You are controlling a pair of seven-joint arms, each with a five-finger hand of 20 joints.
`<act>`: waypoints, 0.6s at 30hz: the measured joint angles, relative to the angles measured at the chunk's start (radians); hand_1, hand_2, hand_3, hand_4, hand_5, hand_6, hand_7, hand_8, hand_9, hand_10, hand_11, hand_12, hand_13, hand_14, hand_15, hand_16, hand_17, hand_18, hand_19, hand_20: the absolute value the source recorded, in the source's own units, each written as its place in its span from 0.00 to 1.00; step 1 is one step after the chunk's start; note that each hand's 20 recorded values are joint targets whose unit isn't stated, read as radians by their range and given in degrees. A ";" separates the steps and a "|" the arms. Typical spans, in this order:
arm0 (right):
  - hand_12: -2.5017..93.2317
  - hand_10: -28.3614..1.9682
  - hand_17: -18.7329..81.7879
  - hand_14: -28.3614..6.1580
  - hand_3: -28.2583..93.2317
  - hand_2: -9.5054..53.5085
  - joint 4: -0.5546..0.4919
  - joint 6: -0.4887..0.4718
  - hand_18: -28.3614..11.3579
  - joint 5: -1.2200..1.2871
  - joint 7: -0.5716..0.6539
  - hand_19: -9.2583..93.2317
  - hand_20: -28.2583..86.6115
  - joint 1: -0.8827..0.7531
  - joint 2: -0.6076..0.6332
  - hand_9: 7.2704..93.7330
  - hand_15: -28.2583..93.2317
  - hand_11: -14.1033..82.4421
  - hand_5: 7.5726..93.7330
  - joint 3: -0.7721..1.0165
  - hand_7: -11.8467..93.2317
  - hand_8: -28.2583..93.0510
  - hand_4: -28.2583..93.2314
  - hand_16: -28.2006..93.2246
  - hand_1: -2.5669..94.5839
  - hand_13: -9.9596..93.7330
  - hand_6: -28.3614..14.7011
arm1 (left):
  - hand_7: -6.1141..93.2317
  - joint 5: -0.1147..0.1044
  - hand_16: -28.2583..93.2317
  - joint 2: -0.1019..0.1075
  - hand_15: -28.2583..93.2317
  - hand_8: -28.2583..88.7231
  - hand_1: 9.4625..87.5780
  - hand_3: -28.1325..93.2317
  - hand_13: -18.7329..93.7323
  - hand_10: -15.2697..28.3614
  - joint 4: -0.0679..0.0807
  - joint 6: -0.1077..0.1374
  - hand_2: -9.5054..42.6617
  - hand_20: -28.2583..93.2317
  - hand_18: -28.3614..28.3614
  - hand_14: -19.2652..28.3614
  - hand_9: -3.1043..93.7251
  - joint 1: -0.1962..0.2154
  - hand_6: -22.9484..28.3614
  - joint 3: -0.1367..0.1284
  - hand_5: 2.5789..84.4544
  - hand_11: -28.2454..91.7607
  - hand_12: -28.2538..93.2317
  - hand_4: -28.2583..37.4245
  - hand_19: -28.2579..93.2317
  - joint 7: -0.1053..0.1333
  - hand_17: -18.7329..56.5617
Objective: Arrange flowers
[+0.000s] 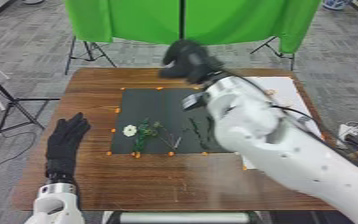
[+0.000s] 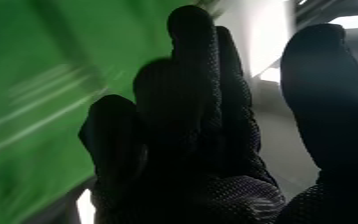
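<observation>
The right arm (image 1: 278,145) comes in from the lower right of the head view and reaches diagonally forward and inward, bent along its white joints. Its gloved right hand (image 1: 189,60) is at the far edge of the bench (image 1: 158,185), near the middle across. In the right wrist view the fingers (image 2: 193,100) are extended and close together, the thumb (image 2: 318,75) standing well apart from them. The left arm (image 1: 55,207) enters at the lower left, its left hand (image 1: 64,142) pointing forward over the bench, fingers straight.
</observation>
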 measured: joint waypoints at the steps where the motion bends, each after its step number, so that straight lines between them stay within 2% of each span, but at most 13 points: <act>1: 0.32 0.41 0.73 0.60 0.78 0.00 -0.020 -0.001 0.33 -0.008 0.019 1.00 0.72 -0.032 0.035 0.69 0.75 0.41 0.66 0.053 0.28 0.17 0.11 0.52 0.41 0.85 0.64 | 0.14 0.001 0.23 -0.001 0.45 0.20 0.15 0.77 0.40 0.67 -0.002 0.000 0.31 0.37 0.72 0.76 0.42 0.003 0.60 -0.002 0.50 0.39 0.34 0.00 0.31 0.000 0.27; 5: 0.33 0.40 0.73 0.59 0.78 0.00 -0.034 -0.065 0.33 -0.032 0.111 1.00 0.72 -0.168 0.174 0.70 0.76 0.42 0.66 0.256 0.28 0.17 0.11 0.51 0.42 0.85 0.64 | 0.14 0.007 0.23 -0.004 0.45 0.20 0.16 0.77 0.40 0.67 -0.007 0.000 0.29 0.37 0.72 0.76 0.42 0.016 0.60 -0.009 0.50 0.39 0.34 0.00 0.32 -0.002 0.27; 8: 0.33 0.41 0.74 0.59 0.78 0.00 0.001 -0.162 0.33 -0.032 0.153 1.00 0.72 -0.287 0.262 0.70 0.77 0.43 0.66 0.405 0.28 0.17 0.11 0.51 0.42 0.85 0.64 | 0.14 0.009 0.23 -0.004 0.45 0.20 0.16 0.77 0.40 0.67 -0.011 0.000 0.29 0.37 0.72 0.77 0.42 0.024 0.60 -0.012 0.50 0.39 0.34 0.00 0.32 -0.002 0.27; 10: 0.33 0.41 0.74 0.59 0.78 0.00 0.043 -0.190 0.33 -0.039 0.163 1.00 0.73 -0.359 0.306 0.71 0.77 0.43 0.66 0.477 0.28 0.17 0.11 0.51 0.41 0.85 0.65 | 0.14 0.010 0.23 -0.005 0.45 0.20 0.16 0.77 0.40 0.67 -0.011 0.000 0.29 0.37 0.72 0.77 0.42 0.026 0.59 -0.012 0.50 0.39 0.34 0.00 0.32 -0.002 0.27; 14: 0.32 0.40 0.75 0.59 0.77 0.00 0.126 -0.201 0.33 -0.057 0.208 1.00 0.73 -0.449 0.342 0.73 0.77 0.41 0.67 0.528 0.27 0.16 0.11 0.51 0.41 0.86 0.65 | 0.14 0.014 0.23 -0.005 0.45 0.20 0.16 0.77 0.40 0.67 -0.011 -0.004 0.29 0.37 0.72 0.77 0.42 0.026 0.59 -0.011 0.49 0.39 0.34 0.00 0.32 -0.003 0.27; 18: 0.31 0.41 0.77 0.61 0.76 0.00 0.138 -0.215 0.34 -0.030 0.233 1.00 0.74 -0.531 0.330 0.77 0.77 0.42 0.69 0.573 0.27 0.16 0.11 0.51 0.40 0.88 0.65 | 0.14 0.018 0.23 -0.005 0.45 0.20 0.16 0.77 0.40 0.67 -0.011 -0.012 0.29 0.37 0.72 0.77 0.42 0.026 0.59 -0.011 0.49 0.39 0.34 0.00 0.32 -0.006 0.27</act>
